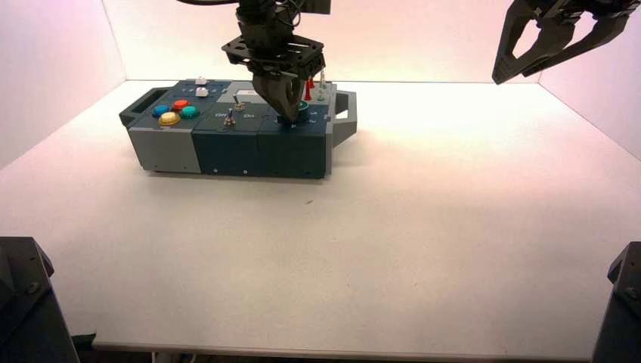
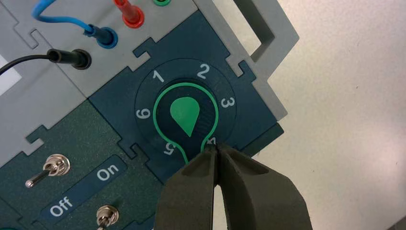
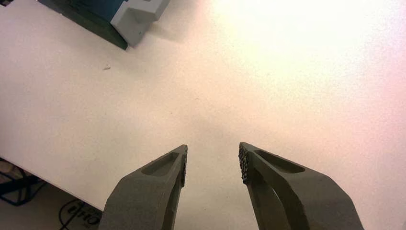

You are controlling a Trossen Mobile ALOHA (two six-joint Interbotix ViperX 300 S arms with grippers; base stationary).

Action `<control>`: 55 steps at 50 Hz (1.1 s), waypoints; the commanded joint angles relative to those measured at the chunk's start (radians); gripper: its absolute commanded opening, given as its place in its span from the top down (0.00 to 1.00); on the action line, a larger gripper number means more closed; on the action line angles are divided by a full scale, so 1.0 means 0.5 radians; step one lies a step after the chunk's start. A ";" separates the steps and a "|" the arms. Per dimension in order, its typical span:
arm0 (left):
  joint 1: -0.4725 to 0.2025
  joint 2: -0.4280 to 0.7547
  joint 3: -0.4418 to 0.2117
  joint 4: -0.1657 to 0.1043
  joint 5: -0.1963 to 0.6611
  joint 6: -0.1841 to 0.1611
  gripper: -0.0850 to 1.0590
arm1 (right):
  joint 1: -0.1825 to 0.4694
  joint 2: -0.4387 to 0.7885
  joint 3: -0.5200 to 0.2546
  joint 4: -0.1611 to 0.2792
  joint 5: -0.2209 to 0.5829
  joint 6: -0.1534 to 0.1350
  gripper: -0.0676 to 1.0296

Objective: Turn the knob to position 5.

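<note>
The knob (image 2: 186, 120) is a dark round dial with a green outline and a green teardrop mark, ringed by the numbers 1 to 6. Its pointed tab lies between the 5 and the 4. My left gripper (image 2: 214, 148) is shut with nothing between its fingers, and its tips rest at the tab's edge, over the 4. In the high view the left gripper (image 1: 288, 113) stands down on the right end of the box (image 1: 227, 147). My right gripper (image 1: 555, 41) hangs open and raised at the far right, over bare table in its wrist view (image 3: 213, 153).
Two metal toggle switches (image 2: 48, 170) (image 2: 106, 215) with Off/On lettering sit beside the knob. Blue (image 2: 103, 37), black (image 2: 72, 58) and red (image 2: 130, 17) plugs stand behind it. Coloured push buttons (image 1: 175, 112) are at the box's left end. A grey handle (image 2: 268, 38) juts from the right end.
</note>
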 commanded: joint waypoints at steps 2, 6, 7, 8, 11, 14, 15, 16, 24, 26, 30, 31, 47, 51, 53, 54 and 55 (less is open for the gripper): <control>0.043 -0.095 -0.009 0.009 -0.006 -0.006 0.95 | 0.006 -0.003 -0.034 0.003 -0.009 -0.003 0.42; 0.061 -0.104 0.000 0.009 -0.006 -0.006 0.95 | 0.006 -0.003 -0.034 0.003 -0.009 -0.003 0.42; 0.064 -0.104 0.003 0.009 -0.003 -0.006 0.95 | 0.009 -0.003 -0.034 0.003 -0.009 -0.003 0.42; 0.064 -0.107 0.006 0.009 -0.003 -0.006 0.95 | 0.006 -0.003 -0.034 0.003 -0.009 -0.003 0.42; 0.071 -0.110 0.009 0.012 -0.003 -0.006 0.95 | 0.006 -0.003 -0.034 0.003 -0.009 -0.003 0.42; 0.077 -0.110 0.015 0.012 0.000 -0.003 0.95 | 0.006 -0.003 -0.034 0.003 -0.009 -0.003 0.42; 0.080 -0.107 0.015 0.012 0.000 -0.003 0.95 | 0.006 -0.003 -0.034 0.003 -0.009 -0.003 0.42; 0.080 -0.107 0.015 0.012 0.000 -0.003 0.95 | 0.006 -0.003 -0.034 0.003 -0.009 -0.003 0.42; 0.080 -0.107 0.015 0.012 0.000 -0.006 0.95 | 0.006 -0.003 -0.034 0.003 -0.009 0.000 0.42; 0.080 -0.107 0.012 0.012 0.000 -0.003 0.95 | 0.006 -0.003 -0.034 0.003 -0.009 -0.003 0.42; 0.083 -0.107 0.009 0.012 0.006 -0.006 0.95 | 0.006 -0.003 -0.034 0.003 -0.009 -0.003 0.42; 0.083 -0.110 0.009 0.012 0.012 -0.006 0.95 | 0.006 -0.003 -0.034 0.000 -0.009 -0.003 0.42; 0.077 -0.258 0.080 -0.003 0.083 -0.006 0.95 | 0.006 -0.006 -0.031 0.003 -0.009 -0.003 0.42; 0.077 -0.359 0.114 -0.003 0.083 -0.006 0.95 | 0.006 -0.012 -0.034 0.003 -0.009 0.000 0.42; 0.071 -0.408 0.129 -0.006 0.086 -0.006 0.95 | 0.006 -0.006 -0.031 0.003 -0.009 -0.003 0.42; 0.077 -0.442 0.138 -0.003 0.086 -0.006 0.95 | 0.006 -0.006 -0.031 0.003 -0.009 -0.003 0.42; 0.077 -0.479 0.141 -0.003 0.089 -0.006 0.95 | 0.006 -0.012 -0.034 0.003 -0.009 -0.003 0.42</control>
